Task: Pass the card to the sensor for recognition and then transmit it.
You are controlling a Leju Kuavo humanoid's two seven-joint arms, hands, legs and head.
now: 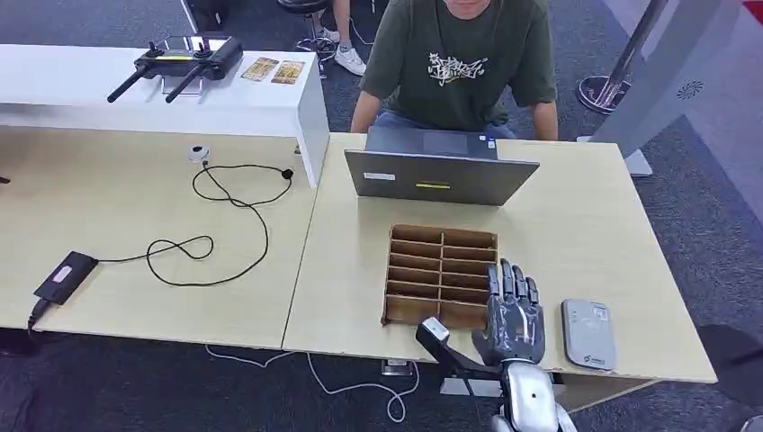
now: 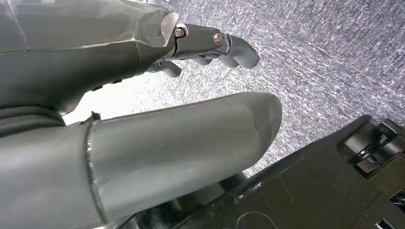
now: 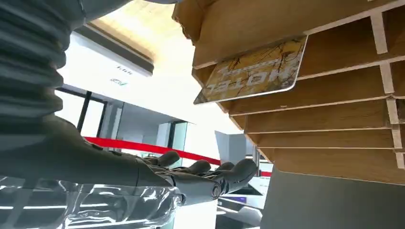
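Card [image 3: 253,71]: yellow-gold, dark branching lines, pale lettering, white edge. Slotted rack [image 1: 441,274]: brown wood. Right hand [image 1: 511,315]: dark grey fingers, silver wrist. Sensor [image 1: 588,334]: grey, light markings. Table [image 1: 585,225]: pale wood grain. Laptop [image 1: 439,175]: grey, yellow sticker. Person's shirt [image 1: 459,54]: olive green, white print. Cable [image 1: 229,216]: black. Carpet [image 2: 310,52]: speckled grey.
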